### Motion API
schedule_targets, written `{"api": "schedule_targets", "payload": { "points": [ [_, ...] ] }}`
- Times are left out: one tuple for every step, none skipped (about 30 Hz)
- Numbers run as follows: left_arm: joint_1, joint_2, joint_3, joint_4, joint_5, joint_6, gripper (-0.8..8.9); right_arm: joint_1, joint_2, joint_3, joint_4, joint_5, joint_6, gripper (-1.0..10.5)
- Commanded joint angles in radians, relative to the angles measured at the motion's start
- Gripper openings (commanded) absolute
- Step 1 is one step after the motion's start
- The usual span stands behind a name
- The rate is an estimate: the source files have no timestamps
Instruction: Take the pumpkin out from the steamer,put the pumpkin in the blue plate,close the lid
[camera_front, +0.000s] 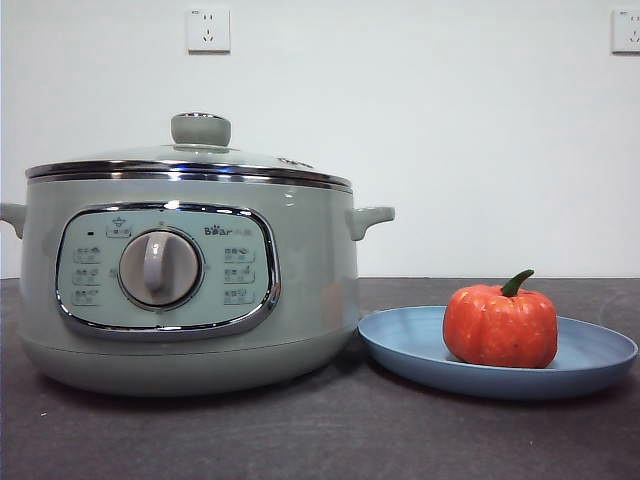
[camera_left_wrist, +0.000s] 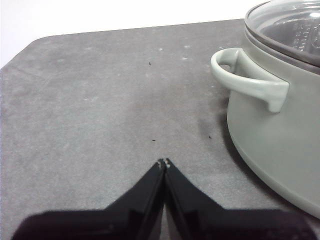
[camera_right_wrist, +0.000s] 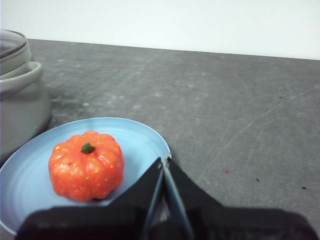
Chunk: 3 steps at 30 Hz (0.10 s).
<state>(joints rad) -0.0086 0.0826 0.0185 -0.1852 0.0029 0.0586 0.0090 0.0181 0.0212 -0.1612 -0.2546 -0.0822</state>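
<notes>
Open tabletop (camera_left_wrist: 100, 100) beside steamer (camera_left_wrist: 280, 150)

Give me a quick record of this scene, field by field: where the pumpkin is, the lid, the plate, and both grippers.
pumpkin: upright on the blue plate, stem up
lid: seated on the steamer
blue plate: on the table beside the steamer
left gripper: shut, holding nothing, near the steamer's side handle
right gripper: shut, holding nothing, at the plate's edge
</notes>
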Motion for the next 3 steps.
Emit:
{"api": "schedule_targets", "payload": {
  "points": [
    [0.003, -0.002, -0.015, 0.000, 0.000, -0.010, -0.04, 0.002, 0.000, -0.013, -0.002, -0.001, 0.010, 0.0],
    [0.003, -0.002, -0.015, 0.000, 0.000, -0.010, -0.04, 0.002, 0.000, -0.013, -0.001, -0.001, 0.010, 0.0],
    [0.003, -0.002, -0.015, 0.001, 0.000, -0.010, -0.04, 0.002, 0.000, -0.013, -0.002, -0.001, 0.010, 0.0]
  ]
}}
